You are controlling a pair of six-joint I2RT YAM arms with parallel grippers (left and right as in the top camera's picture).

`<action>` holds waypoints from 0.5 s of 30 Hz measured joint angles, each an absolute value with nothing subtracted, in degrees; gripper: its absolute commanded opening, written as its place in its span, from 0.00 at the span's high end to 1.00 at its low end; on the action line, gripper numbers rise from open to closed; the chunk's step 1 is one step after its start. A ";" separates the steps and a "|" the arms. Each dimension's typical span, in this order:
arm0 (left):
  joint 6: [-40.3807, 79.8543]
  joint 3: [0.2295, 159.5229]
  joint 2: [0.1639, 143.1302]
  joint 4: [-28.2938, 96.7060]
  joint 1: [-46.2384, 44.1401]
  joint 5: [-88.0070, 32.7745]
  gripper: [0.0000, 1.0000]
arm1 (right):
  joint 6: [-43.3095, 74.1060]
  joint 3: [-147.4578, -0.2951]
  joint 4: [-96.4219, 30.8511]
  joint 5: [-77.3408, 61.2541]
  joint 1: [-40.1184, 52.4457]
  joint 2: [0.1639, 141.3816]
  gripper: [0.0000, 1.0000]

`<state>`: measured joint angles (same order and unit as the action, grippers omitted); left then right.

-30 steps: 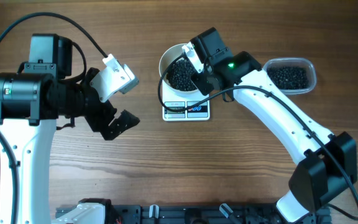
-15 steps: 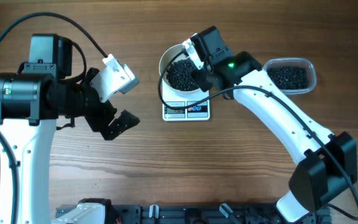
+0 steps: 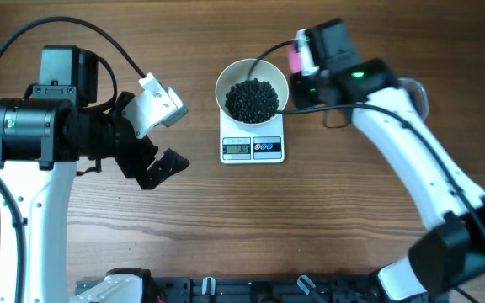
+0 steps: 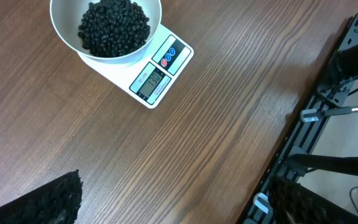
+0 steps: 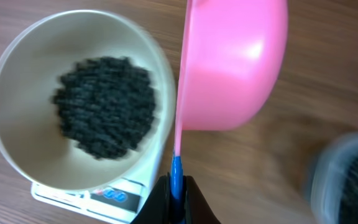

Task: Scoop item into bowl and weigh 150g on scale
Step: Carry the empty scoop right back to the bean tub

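The white bowl (image 3: 223,84) stands on the white scale (image 3: 253,149) at the table's back middle, with a dark heap of the item (image 3: 252,99) inside. My right gripper (image 3: 300,61) hangs just right of the bowl, shut on the blue handle of a pink scoop (image 5: 235,62). In the right wrist view that scoop is turned on its side beside the bowl (image 5: 17,124) and its item (image 5: 104,106); its inside is hidden. My left gripper (image 3: 171,135) is open and empty, well left of the scale. Its wrist view shows bowl (image 4: 58,25), item (image 4: 114,28) and scale (image 4: 157,78) far ahead.
A clear plastic tub (image 5: 347,180) with more black pieces sits right of the scale, mostly covered by my right arm in the overhead view. A black rail (image 3: 226,290) runs along the table's front edge.
My right gripper has carried the pink scoop from over the bowl to the right, off its rim and toward the tub. The left arm has not moved.
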<state>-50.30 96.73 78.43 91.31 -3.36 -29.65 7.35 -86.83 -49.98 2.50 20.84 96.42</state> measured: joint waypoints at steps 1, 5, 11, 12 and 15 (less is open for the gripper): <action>-50.30 96.73 78.43 91.31 -3.36 -29.65 0.00 | 7.53 -86.83 -51.03 2.85 19.77 95.59 0.96; -50.30 96.73 78.43 91.29 -3.36 -29.65 0.00 | 7.92 -86.85 -54.96 4.10 14.52 92.47 0.96; -50.30 96.73 78.43 91.31 -3.36 -29.65 0.00 | 7.25 -86.89 -60.25 4.78 7.57 91.29 0.96; -50.30 96.73 78.43 91.31 -3.36 -29.65 0.00 | 6.85 -86.89 -60.84 4.97 6.26 91.29 0.96; -50.30 96.73 78.43 91.31 -3.36 -29.65 0.00 | 4.73 -86.89 -61.45 4.97 5.19 91.26 0.96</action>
<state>-50.30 96.73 78.43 91.31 -3.36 -29.65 4.73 -86.89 -61.45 4.97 5.19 91.26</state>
